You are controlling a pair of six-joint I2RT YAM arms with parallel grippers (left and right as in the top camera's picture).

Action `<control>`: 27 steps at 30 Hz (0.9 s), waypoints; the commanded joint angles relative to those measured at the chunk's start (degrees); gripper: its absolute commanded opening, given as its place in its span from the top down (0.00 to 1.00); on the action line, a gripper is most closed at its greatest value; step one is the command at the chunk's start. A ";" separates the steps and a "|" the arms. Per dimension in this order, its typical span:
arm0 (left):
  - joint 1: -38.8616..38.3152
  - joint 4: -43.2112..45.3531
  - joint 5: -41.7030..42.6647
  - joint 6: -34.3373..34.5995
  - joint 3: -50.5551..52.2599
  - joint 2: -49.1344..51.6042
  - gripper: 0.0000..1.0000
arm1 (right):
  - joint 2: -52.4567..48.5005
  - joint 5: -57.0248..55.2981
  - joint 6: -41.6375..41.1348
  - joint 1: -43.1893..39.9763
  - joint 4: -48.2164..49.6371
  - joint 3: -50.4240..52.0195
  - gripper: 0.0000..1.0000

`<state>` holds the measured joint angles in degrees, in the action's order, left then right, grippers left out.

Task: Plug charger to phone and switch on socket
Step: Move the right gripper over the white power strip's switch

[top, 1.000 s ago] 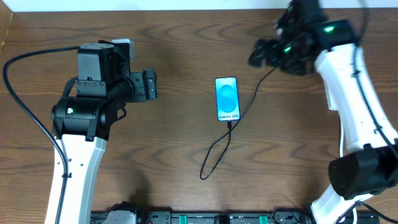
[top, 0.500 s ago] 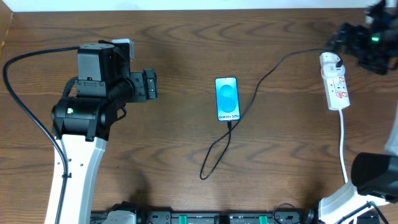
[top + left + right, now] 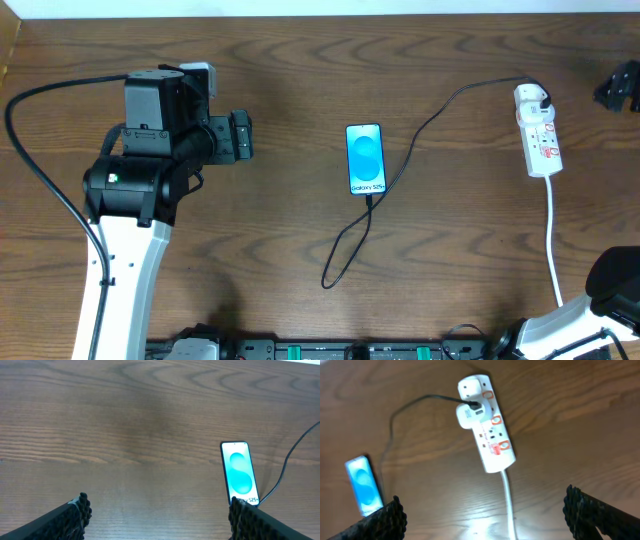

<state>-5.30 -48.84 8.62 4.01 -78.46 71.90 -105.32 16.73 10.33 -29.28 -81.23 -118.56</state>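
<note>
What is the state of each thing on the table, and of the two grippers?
phone: lying flat, screen lit.
charger: one end in the socket, other end at the phone's bottom edge, seemingly plugged in.
socket: charger plug inserted; on or off cannot be told.
left gripper: open, empty.
right gripper: open, empty.

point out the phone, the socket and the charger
phone (image 3: pixel 365 158), overhead view, middle of its screen
socket (image 3: pixel 542 143), overhead view, middle of the white strip
charger (image 3: pixel 345 250), overhead view, cable loop below the phone
</note>
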 commanded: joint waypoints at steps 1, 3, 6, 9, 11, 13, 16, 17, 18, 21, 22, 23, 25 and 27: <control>0.26 -0.02 -0.76 -1.01 -0.55 0.07 0.10 | 0.90 1.03 7.04 -0.04 3.45 4.70 0.01; 0.24 -0.02 -0.76 -1.01 -0.55 0.07 0.10 | 0.90 3.72 7.08 -0.04 6.95 8.24 0.01; 0.26 -0.02 -0.76 -1.01 -0.52 0.04 0.11 | 0.79 7.26 7.08 0.02 12.98 14.05 0.01; 0.26 -0.02 -0.76 -1.01 -0.55 0.07 0.11 | 0.52 9.18 6.38 0.02 18.16 18.95 0.01; 0.24 -0.02 -0.76 -1.01 -0.55 0.07 0.11 | 0.07 10.67 6.43 0.04 20.50 21.70 0.01; 0.26 -0.02 -0.76 -1.01 -0.55 0.04 0.10 | -0.55 11.08 6.43 0.13 21.79 23.47 0.01; 0.26 -0.02 -0.76 -1.01 -0.55 0.07 0.10 | -1.46 11.10 6.47 0.17 24.20 26.03 0.01; 0.26 -0.02 -0.76 -1.01 -0.55 0.07 0.11 | -1.75 11.08 6.45 0.20 25.20 26.86 0.01; 0.26 -0.02 -0.76 -1.01 -0.55 0.04 0.10 | -2.12 11.15 6.45 0.26 26.32 27.76 0.01; 0.26 -0.02 -0.76 -1.01 -0.55 0.07 0.11 | -3.41 13.00 6.45 0.52 29.40 30.16 0.01; 0.24 -0.02 -0.76 -1.01 -0.55 0.07 0.10 | -3.89 13.73 6.47 0.57 30.25 30.67 0.01; 0.24 -0.02 -0.76 -1.01 -0.52 0.04 0.11 | -4.44 13.94 6.45 0.70 31.06 31.06 0.01; 0.26 -0.02 -0.76 -1.01 -0.55 0.04 0.11 | -5.51 15.08 6.45 0.90 32.50 31.43 0.01; 0.24 -0.02 -0.76 -1.01 -0.52 0.04 0.10 | -6.69 16.72 6.45 0.94 33.64 31.43 0.01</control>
<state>-5.30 -48.84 8.62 4.01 -78.46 71.90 -110.19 29.41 16.12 -28.91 -48.69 -87.68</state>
